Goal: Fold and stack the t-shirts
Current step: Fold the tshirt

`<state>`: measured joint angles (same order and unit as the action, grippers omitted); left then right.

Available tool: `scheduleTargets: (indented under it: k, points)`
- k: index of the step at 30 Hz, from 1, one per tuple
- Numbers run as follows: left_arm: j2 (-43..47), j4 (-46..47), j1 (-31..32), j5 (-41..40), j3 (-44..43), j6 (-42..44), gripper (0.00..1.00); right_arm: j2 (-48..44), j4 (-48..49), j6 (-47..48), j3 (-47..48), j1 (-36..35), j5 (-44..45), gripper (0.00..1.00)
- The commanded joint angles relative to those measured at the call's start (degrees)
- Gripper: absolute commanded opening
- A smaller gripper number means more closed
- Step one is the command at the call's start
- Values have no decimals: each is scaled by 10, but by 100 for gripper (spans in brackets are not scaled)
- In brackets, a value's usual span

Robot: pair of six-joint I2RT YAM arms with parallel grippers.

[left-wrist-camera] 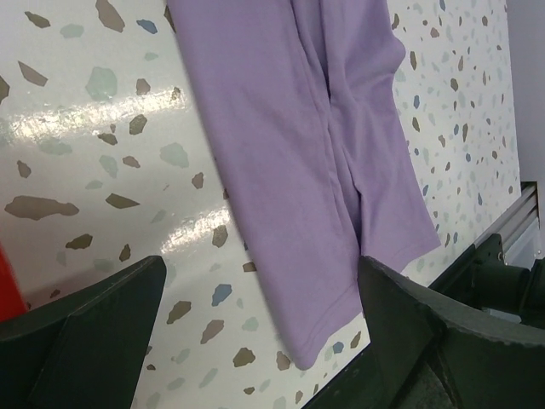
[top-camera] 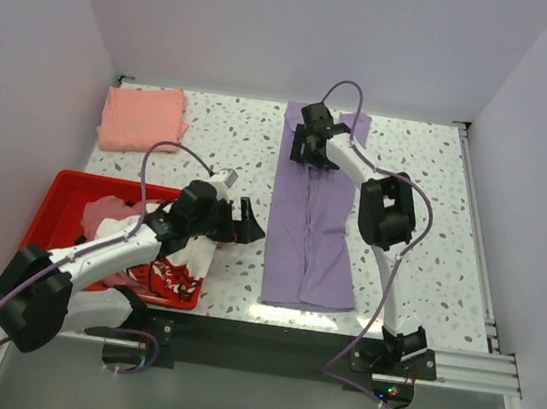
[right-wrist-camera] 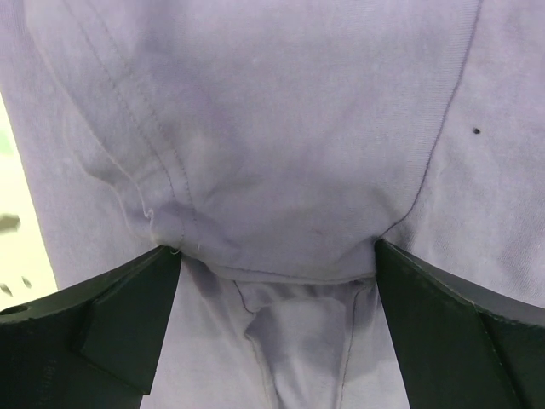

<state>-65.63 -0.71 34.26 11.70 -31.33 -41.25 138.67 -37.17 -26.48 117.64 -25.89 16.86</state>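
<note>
Spreads right gripper (right-wrist-camera: 277, 281) wide over far end of lavender t-shirt (top-camera: 311, 240), gripping nothing; holds left gripper (top-camera: 251, 224) wide, empty, over table (top-camera: 240, 150) beside its left edge.

lavender t-shirt (top-camera: 312, 232): soft matt cloth; table (top-camera: 433, 216): glossy speckled; tray (top-camera: 63, 192): red plastic

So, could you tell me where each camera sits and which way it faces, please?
Top external: fixed above and behind the bases, looking down on the table; left arm and right arm both show.
Left wrist: on the left arm, looking across the table at the near end of the lavender t-shirt; its open left fingers frame the bottom.
Right wrist: on the right arm, looking down close at that shirt; its open right fingers show.
Shared: all three see the lavender t-shirt.
</note>
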Motion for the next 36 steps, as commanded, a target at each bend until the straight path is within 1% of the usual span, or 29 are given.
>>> scheduleTargets:
  k: [1, 4, 5, 8, 11, 12, 14, 15, 16, 19, 20, 21, 22, 23, 25, 26, 28, 29, 30, 33, 35, 36]
  points:
    - [-19, 16, 3, 12, -44, 27, 100, 66, -29, -89, 29, 12, 3, 99]
    - [-36, 8, 3, 16, -68, 37, 100, 68, -3, -131, 34, 15, -21, 99]
    - [-41, -16, 4, 17, -73, 42, 100, 66, 2, -134, 35, 15, -30, 99]
    - [-52, -31, 7, 18, -82, 44, 100, 48, 29, -126, 38, 16, -68, 99]
    - [-57, -36, 19, 25, -78, 41, 100, 4, 40, -91, 39, 15, -100, 99]
    - [-56, -39, 25, 24, -75, 39, 100, -8, 43, -67, 38, 15, -109, 99]
    - [-55, -53, 48, 17, -75, 37, 100, -55, 39, -44, 28, 13, -127, 99]
    - [-55, -59, 56, 13, -75, 35, 100, -72, 34, -17, 21, 8, -129, 99]
    - [-54, -65, 75, 8, -75, 32, 100, -114, 32, -4, 11, 5, -126, 99]
    - [-46, -89, 112, -18, -67, 17, 100, -184, 31, 25, -67, -15, -99, 99]
    - [-43, -97, 120, -28, -65, 10, 100, -240, 38, 27, -133, -21, -90, 99]
    - [-36, -103, 131, -36, -60, 6, 100, -268, 59, 23, -170, -30, -73, 99]
    - [-30, -108, 150, -47, -57, 0, 100, -294, 70, 17, -208, -33, -68, 99]
    - [-26, -111, 159, -61, -53, -9, 100, -349, 77, 8, -278, -34, -63, 99]
    - [-19, -110, 186, -64, -42, -21, 100, -402, 94, -21, -345, -34, -61, 99]
    - [-20, -107, 194, -69, -36, -34, 100, -451, 97, -40, -407, -34, -56, 99]
    - [-22, -106, 221, -74, -29, -46, 100, -504, 113, -58, -466, -33, -40, 99]
    - [-25, -105, 229, -84, -26, -58, 99, -527, 117, -81, -518, -33, -36, 99]
    - [-27, -104, 249, -90, -21, -64, 97, -575, 120, -89, -542, -33, -35, 99]
    - [-35, -81, 278, -102, -9, -82, 92, -652, 115, -112, -615, -32, -32, 99]
    - [-49, -76, 284, -115, -10, -93, 90, -686, 104, -118, -654, -31, -34, 99]
    - [-55, -75, 287, -115, -11, -95, 86, -700, 103, -118, -667, -32, -36, 99]
